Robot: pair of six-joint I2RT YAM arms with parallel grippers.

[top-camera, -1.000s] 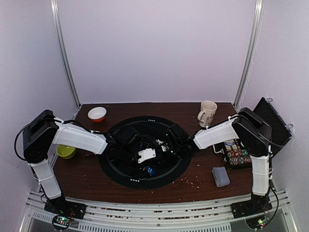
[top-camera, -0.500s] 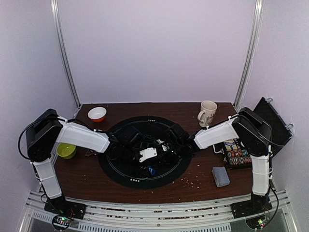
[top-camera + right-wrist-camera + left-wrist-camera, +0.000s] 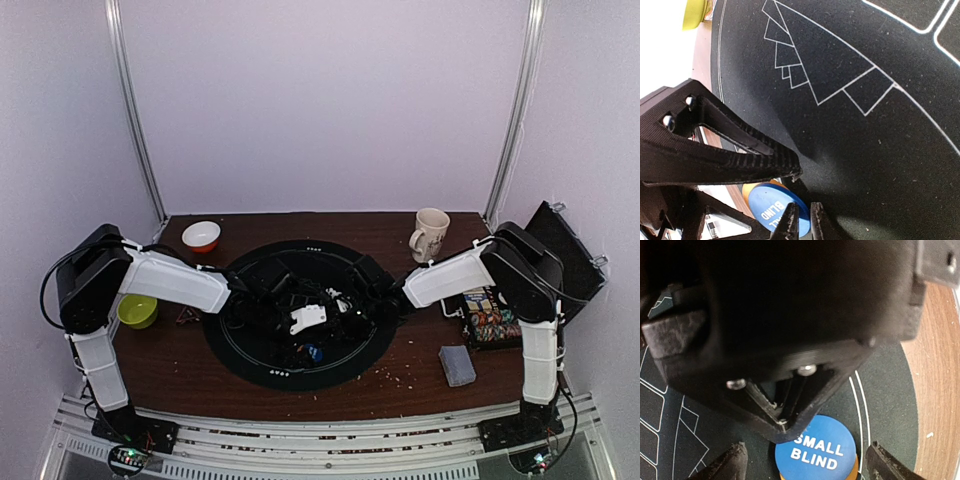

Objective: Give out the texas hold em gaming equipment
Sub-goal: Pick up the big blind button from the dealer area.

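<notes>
**Left jaws straddle the small-blind disc; right jaws nearly shut at its rim**

The blue disc (image 3: 816,450), lettered SMALL BLIND, lies flat on an orange disc (image 3: 856,469). Both sit on the black mat (image 3: 880,150), close to its white-ringed edge, with the bare surface (image 3: 940,390) just beyond. The left jaws stand wide apart, one tip on either side of the blue disc, touching nothing. The right jaws are nearly together, with the rim of the same disc between their tips, crowding the space above it. In my judgement the step in hand is lifting the blue disc. To do it well, centre the left tips on the rim and stop short of the mat, so that only the upper disc is pinched. Close slowly and move the right arm clear first. The main risks are the thin disc skidding or the orange disc lifting with it.
</notes>
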